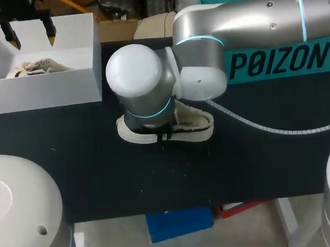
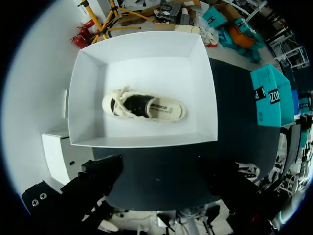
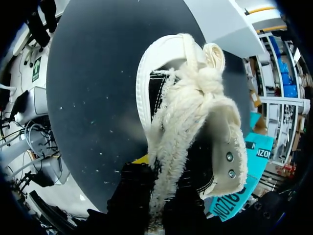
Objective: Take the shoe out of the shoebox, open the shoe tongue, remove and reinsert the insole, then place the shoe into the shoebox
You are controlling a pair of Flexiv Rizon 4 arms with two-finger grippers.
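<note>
In the head view, the white shoebox (image 1: 41,91) is seen at about 10 o'clock on the dark worktop (image 1: 100,175). The boxed shoe (image 1: 36,68) is only partly shown above the box's front wall. The left hand (image 1: 28,28) is held over the box's far rim, its two dark fingers set wide apart. The loose shoe (image 1: 191,127) lies at the worktop's centre. Its middle is covered by the right arm (image 1: 248,18), so the right hand is hidden here. A teal box (image 1: 275,62) stands at 2 o'clock, partly blocked by that arm.

In the left wrist view, the shoebox (image 2: 142,54) is seen from above with the boxed shoe (image 2: 146,106) lying flat on its floor, sole down. The left hand (image 2: 164,181) is spread wide with nothing between its fingers. The yellow tips are not made out.

In the right wrist view, the loose shoe (image 3: 166,63) is seen close up, its toe pointing away from the right hand (image 3: 156,200). A fuzzy cream strip runs from the knotted laces down into the hand. Whether anything is gripped cannot be told, since the hand is dark and cut off.
</note>
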